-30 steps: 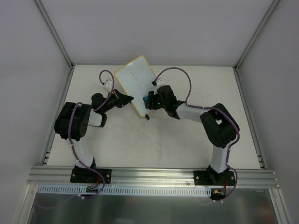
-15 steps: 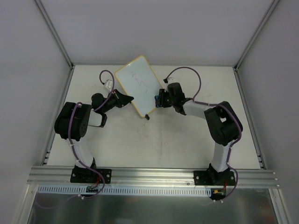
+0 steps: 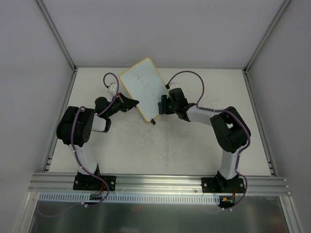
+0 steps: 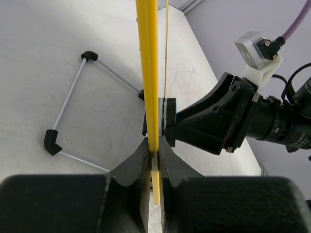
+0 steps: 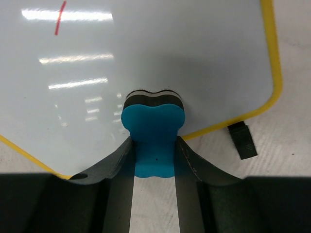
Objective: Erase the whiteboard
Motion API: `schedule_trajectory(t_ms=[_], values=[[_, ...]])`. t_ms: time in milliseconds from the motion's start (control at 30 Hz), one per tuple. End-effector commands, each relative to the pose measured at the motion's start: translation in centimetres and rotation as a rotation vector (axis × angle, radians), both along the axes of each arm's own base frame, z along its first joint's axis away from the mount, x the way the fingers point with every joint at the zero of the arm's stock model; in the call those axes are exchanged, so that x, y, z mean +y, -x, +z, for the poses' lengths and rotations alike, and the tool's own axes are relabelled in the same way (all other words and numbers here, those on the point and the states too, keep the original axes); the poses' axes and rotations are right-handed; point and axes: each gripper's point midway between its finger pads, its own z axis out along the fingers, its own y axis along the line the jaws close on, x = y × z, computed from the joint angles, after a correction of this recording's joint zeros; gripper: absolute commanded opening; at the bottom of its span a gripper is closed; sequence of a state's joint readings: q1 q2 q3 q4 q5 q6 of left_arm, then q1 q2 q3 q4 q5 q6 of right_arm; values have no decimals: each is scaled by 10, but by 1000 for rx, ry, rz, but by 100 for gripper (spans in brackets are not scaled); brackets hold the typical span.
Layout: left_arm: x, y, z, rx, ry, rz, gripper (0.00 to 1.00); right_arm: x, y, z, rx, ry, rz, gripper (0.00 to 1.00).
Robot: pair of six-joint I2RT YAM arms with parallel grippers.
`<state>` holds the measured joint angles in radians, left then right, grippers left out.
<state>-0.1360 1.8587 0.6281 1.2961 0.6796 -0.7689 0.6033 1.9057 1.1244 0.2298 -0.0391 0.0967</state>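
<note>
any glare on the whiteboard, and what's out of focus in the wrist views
Right wrist: streaky light reflections across the whiteboard, the blue eraser sharp, the right claw soft and dark. Left wrist: the left claw blurs near the lens; the board's yellow rim is crisp. Top external: even light, no strong glare.

Top camera sitting above and behind the near edge, looking down over the whole table (image 3: 165,145). Left wrist camera sighting close along the whiteboard (image 4: 147,73) rim, edge-on, rightward. Right wrist camera facing its white face, very near. All three sharing that board.
</note>
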Motion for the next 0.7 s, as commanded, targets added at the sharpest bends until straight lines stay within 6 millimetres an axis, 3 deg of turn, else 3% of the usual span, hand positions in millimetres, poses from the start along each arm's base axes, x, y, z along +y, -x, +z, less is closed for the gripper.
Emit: schedule_trajectory(t_ms=[0, 167, 433, 667], values=[[-12, 12, 83, -427, 20, -81, 0, 31, 23, -5, 44, -19, 73, 0], [-12, 12, 83, -426, 20, -81, 0, 47, 36, -4, 39, -16, 108, 0], [-15, 12, 82, -423, 20, -89, 0, 51, 37, 8, 26, -24, 128, 0], [-18, 13, 82, -427, 16, -95, 0, 67, 27, 37, -31, -2, 189, 0]])
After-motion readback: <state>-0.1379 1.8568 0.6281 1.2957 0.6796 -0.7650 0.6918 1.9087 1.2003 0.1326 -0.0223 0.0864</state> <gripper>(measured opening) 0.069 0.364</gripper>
